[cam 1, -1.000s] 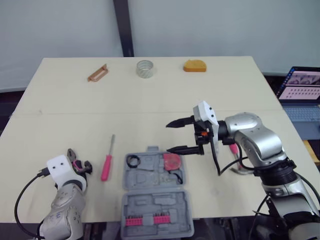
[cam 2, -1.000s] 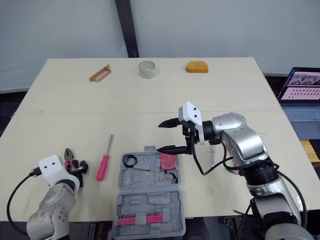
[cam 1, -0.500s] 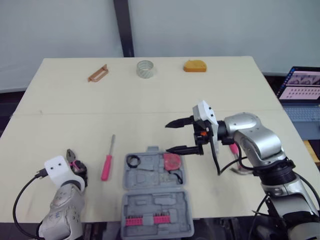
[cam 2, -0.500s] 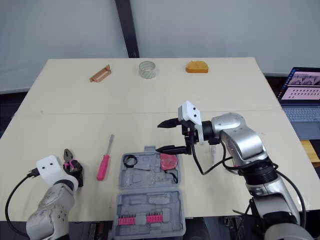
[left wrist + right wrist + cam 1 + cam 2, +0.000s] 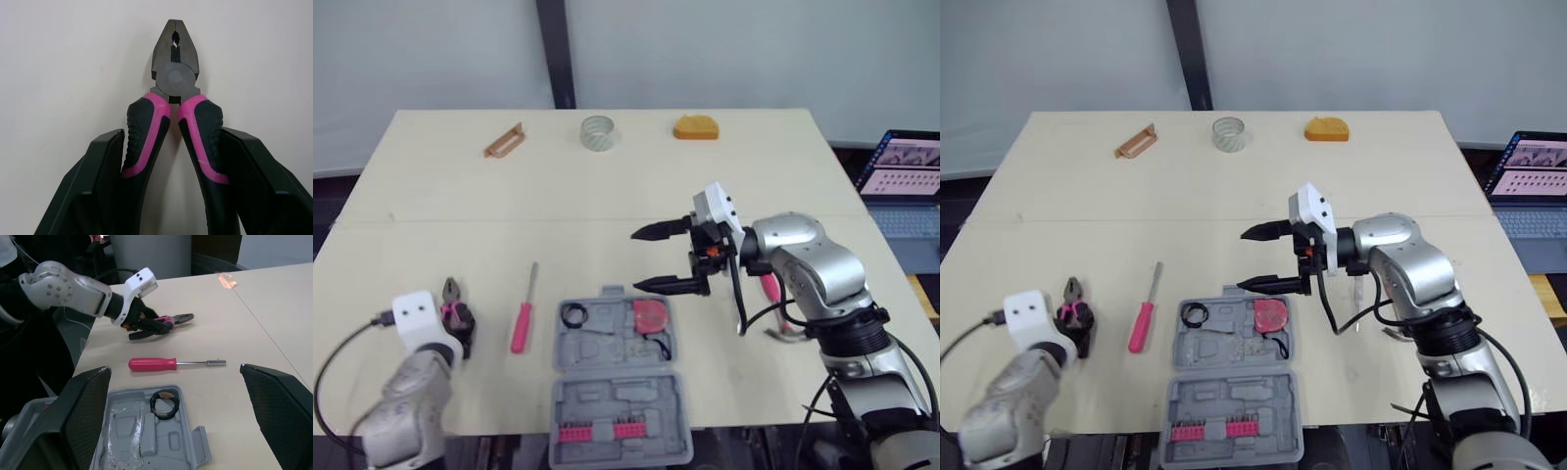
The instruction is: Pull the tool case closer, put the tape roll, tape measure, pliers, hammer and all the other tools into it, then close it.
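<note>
Between left tool point(image 5: 171, 132) fingers, dark-headed pliers point(image 5: 174, 81) with pink-black handles

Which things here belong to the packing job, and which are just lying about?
Job: tool case, pliers, screwdriver, hammer, clear tape roll.
Lying about: the orange object, brown object, laptop, dark pole behind the table.
</note>
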Available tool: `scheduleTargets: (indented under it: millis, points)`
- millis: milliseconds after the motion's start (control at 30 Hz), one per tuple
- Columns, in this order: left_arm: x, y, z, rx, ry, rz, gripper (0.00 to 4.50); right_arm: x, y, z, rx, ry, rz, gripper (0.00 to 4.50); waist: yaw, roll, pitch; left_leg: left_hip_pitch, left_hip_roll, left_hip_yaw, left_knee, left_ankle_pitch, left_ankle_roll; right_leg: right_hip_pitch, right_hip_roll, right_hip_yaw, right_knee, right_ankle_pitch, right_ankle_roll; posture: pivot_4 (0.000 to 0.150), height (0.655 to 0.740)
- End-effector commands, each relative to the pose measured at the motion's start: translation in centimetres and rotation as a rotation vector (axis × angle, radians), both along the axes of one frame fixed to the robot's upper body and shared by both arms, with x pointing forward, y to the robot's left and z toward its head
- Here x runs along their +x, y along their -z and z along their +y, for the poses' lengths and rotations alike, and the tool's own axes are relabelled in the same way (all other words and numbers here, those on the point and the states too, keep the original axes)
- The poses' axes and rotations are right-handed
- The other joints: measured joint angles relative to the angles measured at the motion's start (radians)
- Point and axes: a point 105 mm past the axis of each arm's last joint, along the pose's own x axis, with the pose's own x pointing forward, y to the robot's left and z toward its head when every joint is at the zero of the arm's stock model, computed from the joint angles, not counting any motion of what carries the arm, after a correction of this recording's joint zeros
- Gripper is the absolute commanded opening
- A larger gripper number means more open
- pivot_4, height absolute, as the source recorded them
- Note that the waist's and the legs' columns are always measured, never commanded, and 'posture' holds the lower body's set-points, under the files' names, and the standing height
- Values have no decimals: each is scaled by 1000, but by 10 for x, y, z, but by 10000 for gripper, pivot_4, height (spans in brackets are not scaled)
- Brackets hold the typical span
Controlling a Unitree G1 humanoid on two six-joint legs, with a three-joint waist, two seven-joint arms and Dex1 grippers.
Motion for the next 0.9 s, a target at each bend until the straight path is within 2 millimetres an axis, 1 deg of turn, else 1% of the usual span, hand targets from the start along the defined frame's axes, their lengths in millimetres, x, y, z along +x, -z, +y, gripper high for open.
scheduleTargets:
  millis: [33,67,100,133,200,300,400,500,600,767,900]
  points:
    - [18,-50,-5,73,243,-104,25464,-2,-21,3,57,-19,-41,45000,0,0,0,0,0,-1,0,0,0,0,0,-2,1,0,0,1500,7400]
    - [24,-64,-13,109,356,-116,25464,-1,-22,4,48,-17,-53,45000,0,0,0,-1,0,-1,1,0,-1,0,0,-4,0,1,-1,1500,7400]
    - [29,-81,-24,164,489,-129,25464,0,-22,6,32,-11,-70,45000,2,0,1,-1,0,-1,1,0,-1,1,0,-4,-1,1,-2,1500,7400]
    - [32,-94,-38,213,632,-127,25464,2,-22,9,17,-6,-90,45000,3,-1,1,0,0,0,1,0,-1,1,0,-5,-1,1,-2,1500,7400]
    - [29,-106,-66,269,896,-112,25464,1,-23,13,-5,-10,-104,45000,2,-1,1,-2,2,-1,2,0,-1,1,0,-8,-2,2,-3,1500,7400]
    - [23,-106,-92,264,1155,-83,25464,0,-22,18,-55,-16,-134,45000,-1,0,2,-2,2,2,-2,0,-1,0,0,-8,-4,2,-3,1500,7400]
    - [19,-92,-110,304,1359,7,25464,5,-18,25,-129,15,-173,45000,-16,1,3,-1,4,5,-5,0,-1,-4,0,-14,-3,3,-3,1500,7400]
    - [17,-81,-123,332,1507,70,25464,9,-15,30,-164,31,-181,45000,-31,1,3,-2,5,8,-6,0,-1,-8,0,-15,0,3,-3,1500,7400]
    - [22,-72,-133,356,1579,109,25464,5,-7,35,-209,21,-160,45000,-34,1,3,-2,6,11,-6,0,-1,-11,0,-15,1,3,-4,1500,7400]
    - [35,-76,-147,369,1611,83,25464,4,11,38,-308,27,-137,45000,-32,1,3,-2,8,13,-1,0,-1,-12,0,-16,6,4,-5,1500,7400]
    - [35,-74,-160,349,1654,67,25464,6,21,44,-361,34,-133,45000,-32,1,3,-2,8,14,0,0,-1,-13,0,-16,7,4,-6,1500,7400]
